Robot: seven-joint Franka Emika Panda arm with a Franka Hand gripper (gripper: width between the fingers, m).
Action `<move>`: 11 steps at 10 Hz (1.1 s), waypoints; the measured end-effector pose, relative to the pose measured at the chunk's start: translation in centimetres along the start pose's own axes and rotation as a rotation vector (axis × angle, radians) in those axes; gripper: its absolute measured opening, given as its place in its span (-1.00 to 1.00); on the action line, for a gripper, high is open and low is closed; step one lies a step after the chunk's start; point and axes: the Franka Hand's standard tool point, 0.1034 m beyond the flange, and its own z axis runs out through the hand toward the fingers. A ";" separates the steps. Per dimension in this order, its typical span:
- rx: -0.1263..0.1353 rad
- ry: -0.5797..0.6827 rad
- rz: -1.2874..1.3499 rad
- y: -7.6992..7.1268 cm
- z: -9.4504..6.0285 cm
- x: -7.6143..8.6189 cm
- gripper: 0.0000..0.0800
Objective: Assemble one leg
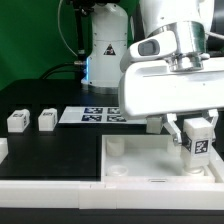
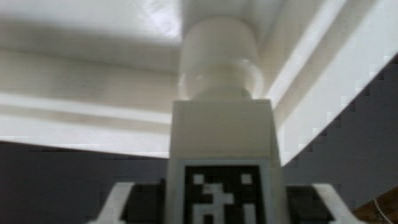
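My gripper point(image 1: 195, 128) is closed part way, with its two fingers pressed on the sides of one leg point(image 1: 198, 143), so I have hold of it. In the exterior view the leg hangs at about four o'clock, with its black-and-white tag facing out. It sits right over the near corner of the big white tabletop point(image 1: 150, 172), on the exterior view's right. In the wrist view I look along the leg point(image 2: 222, 150) and see its round end pointing at the white tabletop point(image 2: 71, 60), close to where two walls meet. I cannot tell if the round end is touching yet, and I cannot see the hole it should go in. So I think the picking up is done and the putting in is not. What is left, I think, is to line the round end up with the corner hole, push it down and turn it tight. Two spare legs point(image 1: 17, 121) wait at about nine o'clock on the black table point(image 1: 50, 150), near the marker board point(image 1: 90, 115).
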 end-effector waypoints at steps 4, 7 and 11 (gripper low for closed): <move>-0.007 0.026 0.000 0.0 0.3 -0.3 -0.27; -0.007 0.025 0.000 0.0 0.3 -0.3 0.12; -0.007 0.025 0.001 0.0 0.3 -0.3 0.62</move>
